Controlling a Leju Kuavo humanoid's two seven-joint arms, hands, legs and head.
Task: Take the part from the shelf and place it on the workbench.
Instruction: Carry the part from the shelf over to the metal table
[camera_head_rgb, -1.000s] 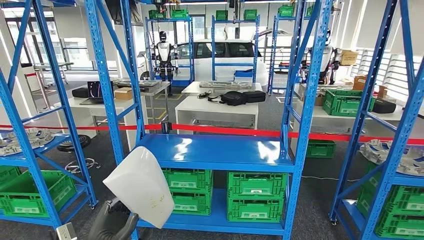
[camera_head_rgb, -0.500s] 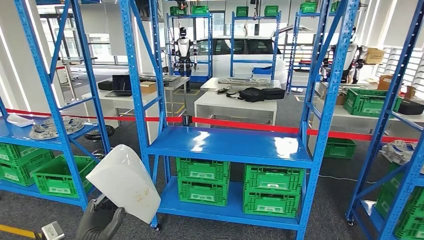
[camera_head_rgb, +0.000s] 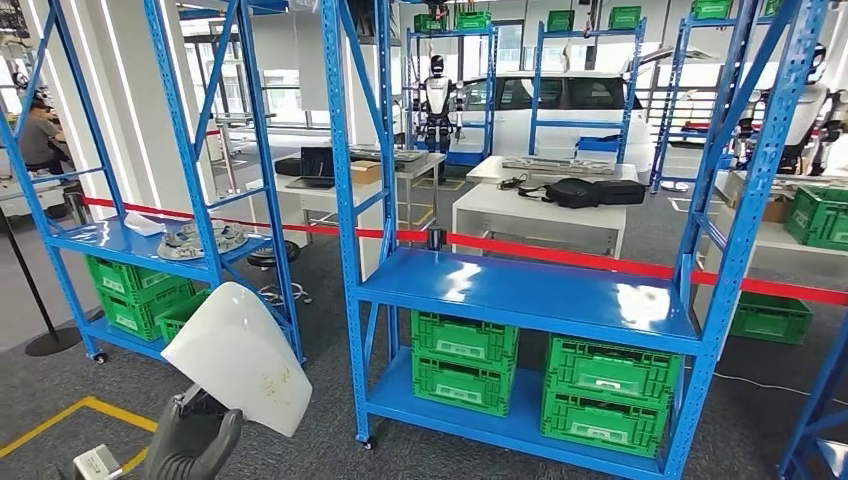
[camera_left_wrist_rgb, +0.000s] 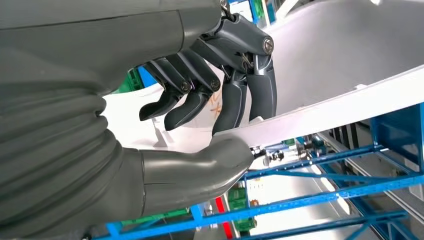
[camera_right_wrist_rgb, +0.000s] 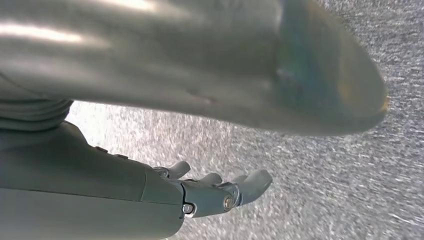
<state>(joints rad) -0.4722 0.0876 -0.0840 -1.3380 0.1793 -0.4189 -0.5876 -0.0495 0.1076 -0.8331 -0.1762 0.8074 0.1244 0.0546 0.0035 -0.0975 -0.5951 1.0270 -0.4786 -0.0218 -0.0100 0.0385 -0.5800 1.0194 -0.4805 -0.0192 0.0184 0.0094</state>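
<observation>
Since the earlier pictures the whole scene has slid to the right in the head view, so the camera has turned leftward; the blue shelf (camera_head_rgb: 530, 300) with the glossy deck is now seen right of centre, and a second blue rack (camera_head_rgb: 150, 240) with parts on it has come into sight at the left. Throughout this turn the white part (camera_head_rgb: 238, 358) has been kept in the left hand (camera_head_rgb: 195, 440), low at the left of the head view.

In the left wrist view the part (camera_left_wrist_rgb: 340, 60) is seen pinched at its edge: the thick thumb is pressed against one face and the dark fingers (camera_left_wrist_rgb: 250, 95) are curled onto the other, so the panel is held firmly. Beyond the fingers the panel is carried upward and outward, tilted, with faint orange marks on its surface. It is held in the air above the grey floor (camera_head_rgb: 330, 440), near the shelf's left post but apart from it.

The right hand (camera_right_wrist_rgb: 220, 192) is seen in the right wrist view hanging over speckled grey floor, with its fingers slightly spread, gently bent and nothing between them.

Green crates (camera_head_rgb: 465, 360) are stacked on the shelf's lower deck, and a white counter (camera_head_rgb: 540, 215) with a black bag (camera_head_rgb: 585, 192) stands behind a red barrier tape (camera_head_rgb: 560, 258), well beyond the fingers.
</observation>
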